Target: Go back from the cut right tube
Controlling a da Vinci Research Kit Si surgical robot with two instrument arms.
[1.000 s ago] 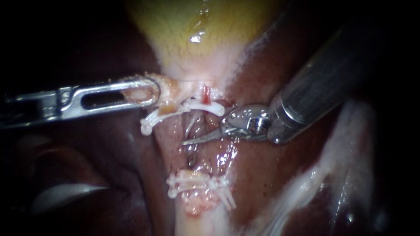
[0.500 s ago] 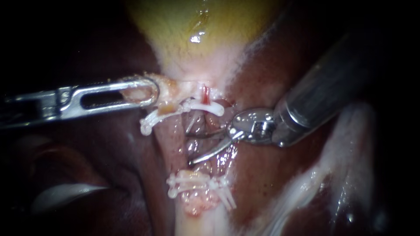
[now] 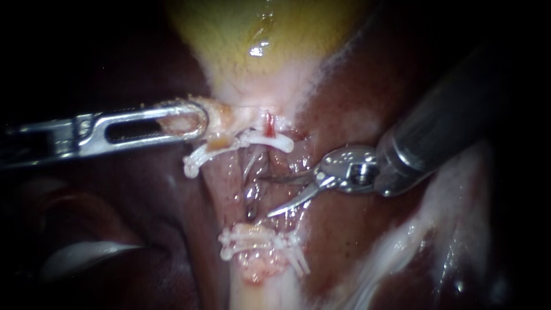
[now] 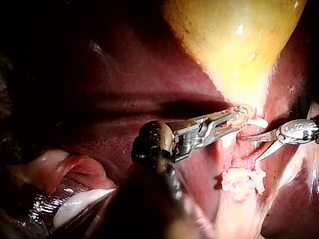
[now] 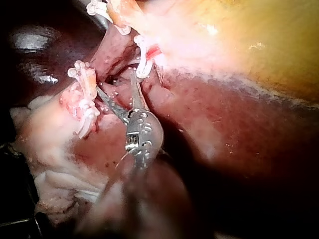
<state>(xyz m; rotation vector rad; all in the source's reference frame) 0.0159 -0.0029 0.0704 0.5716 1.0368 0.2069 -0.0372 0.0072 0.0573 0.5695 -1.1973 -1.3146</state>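
Cut tube (image 3: 268,125) btwn clips (image 3: 259,238); right instrument (image 3: 263,197), blades agape, barely clear, retreat unfinished; left instrument (image 3: 198,120) clamps tissue (image 3: 222,117).

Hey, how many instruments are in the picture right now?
2. The left instrument enters from the left, shut on tissue beside the gallbladder. The right instrument enters from the upper right, open, between the upper clip and the lower clips. None appears hidden.
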